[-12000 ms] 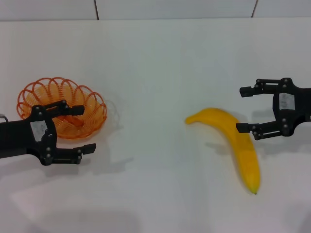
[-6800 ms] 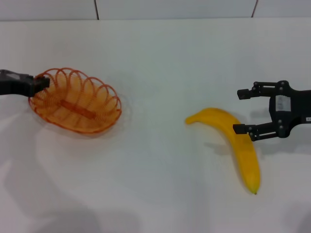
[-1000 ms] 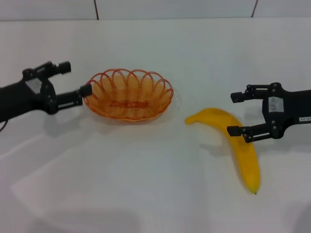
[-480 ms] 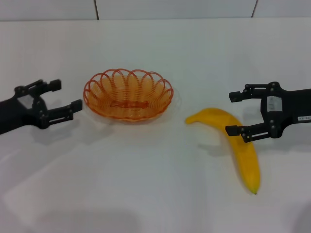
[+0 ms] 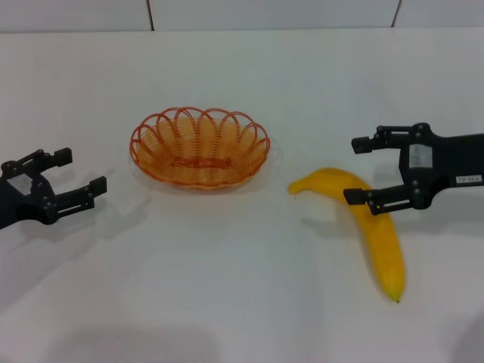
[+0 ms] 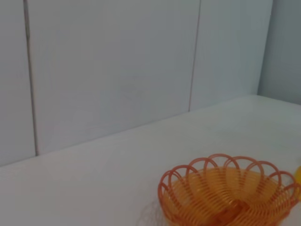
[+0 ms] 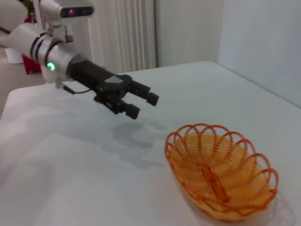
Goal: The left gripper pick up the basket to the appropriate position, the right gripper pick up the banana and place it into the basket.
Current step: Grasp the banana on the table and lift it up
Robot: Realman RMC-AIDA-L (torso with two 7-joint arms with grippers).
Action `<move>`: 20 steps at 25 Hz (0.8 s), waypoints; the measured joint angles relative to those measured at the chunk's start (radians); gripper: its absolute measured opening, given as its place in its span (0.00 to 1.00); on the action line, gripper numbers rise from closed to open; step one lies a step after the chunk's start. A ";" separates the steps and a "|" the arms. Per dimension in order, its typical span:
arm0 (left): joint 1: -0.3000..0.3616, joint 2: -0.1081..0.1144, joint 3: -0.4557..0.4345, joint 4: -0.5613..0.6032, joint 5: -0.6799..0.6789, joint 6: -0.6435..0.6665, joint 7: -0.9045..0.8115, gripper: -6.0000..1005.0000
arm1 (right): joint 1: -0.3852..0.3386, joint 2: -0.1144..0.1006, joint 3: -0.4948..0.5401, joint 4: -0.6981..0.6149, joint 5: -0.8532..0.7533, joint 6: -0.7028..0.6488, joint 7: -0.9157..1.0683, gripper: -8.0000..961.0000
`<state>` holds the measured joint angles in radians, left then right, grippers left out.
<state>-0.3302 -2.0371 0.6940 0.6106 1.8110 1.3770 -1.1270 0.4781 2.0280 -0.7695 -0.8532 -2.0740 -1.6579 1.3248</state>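
The orange wire basket [image 5: 200,147] stands empty on the white table, left of centre; it also shows in the left wrist view [image 6: 228,195] and the right wrist view [image 7: 220,175]. My left gripper [image 5: 80,172] is open and empty, well apart from the basket's left side; it also shows in the right wrist view [image 7: 142,104]. The yellow banana [image 5: 370,224] lies on the table at the right. My right gripper [image 5: 357,169] is open, its fingers well above the banana's upper part.
The white table [image 5: 242,302] spreads wide around both objects. A white tiled wall [image 5: 272,13] runs along its far edge.
My left gripper has let go of the basket and drawn back to the left and nearer the front. My right gripper has edged left over the banana. The basket has moved right.
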 joint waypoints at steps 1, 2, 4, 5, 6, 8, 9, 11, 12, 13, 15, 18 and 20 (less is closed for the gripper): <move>-0.001 0.000 -0.002 -0.001 0.001 -0.001 0.001 0.87 | -0.003 0.004 -0.006 -0.020 0.000 0.009 0.019 0.92; -0.002 0.000 -0.002 -0.002 0.003 -0.004 0.001 0.87 | -0.007 0.008 -0.016 -0.039 0.000 0.019 0.037 0.92; -0.005 0.000 0.001 -0.004 0.006 -0.015 0.002 0.87 | -0.020 0.015 -0.057 -0.082 0.001 0.056 0.087 0.92; -0.006 -0.001 0.002 -0.005 0.006 -0.018 0.002 0.87 | -0.028 0.018 -0.091 -0.109 0.003 0.080 0.117 0.92; -0.006 -0.001 0.003 -0.005 0.006 -0.021 0.002 0.87 | -0.038 0.019 -0.136 -0.137 0.006 0.112 0.157 0.92; -0.008 -0.002 0.002 -0.010 0.007 -0.023 0.002 0.87 | -0.063 0.019 -0.247 -0.204 0.011 0.191 0.249 0.92; -0.008 -0.002 0.001 -0.012 0.007 -0.023 0.002 0.87 | -0.081 0.019 -0.320 -0.255 0.011 0.243 0.308 0.92; -0.010 -0.001 0.000 -0.014 0.007 -0.025 0.002 0.87 | -0.122 0.017 -0.464 -0.359 0.002 0.325 0.407 0.92; -0.010 0.000 0.000 -0.014 0.007 -0.025 0.002 0.87 | -0.144 0.015 -0.529 -0.419 -0.011 0.352 0.458 0.92; -0.010 0.000 0.000 -0.014 0.007 -0.028 0.002 0.87 | -0.163 0.014 -0.579 -0.467 -0.028 0.374 0.505 0.92; -0.010 0.000 0.000 -0.015 0.008 -0.035 0.002 0.87 | -0.182 0.013 -0.658 -0.561 -0.090 0.391 0.601 0.92; -0.015 -0.001 0.005 -0.018 0.008 -0.048 0.002 0.87 | -0.181 0.013 -0.731 -0.633 -0.203 0.397 0.723 0.92; -0.022 -0.001 0.007 -0.028 0.008 -0.051 0.003 0.87 | -0.168 0.013 -0.772 -0.655 -0.284 0.400 0.794 0.92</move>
<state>-0.3520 -2.0377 0.7009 0.5830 1.8195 1.3265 -1.1245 0.3099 2.0410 -1.5414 -1.5078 -2.3579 -1.2581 2.1188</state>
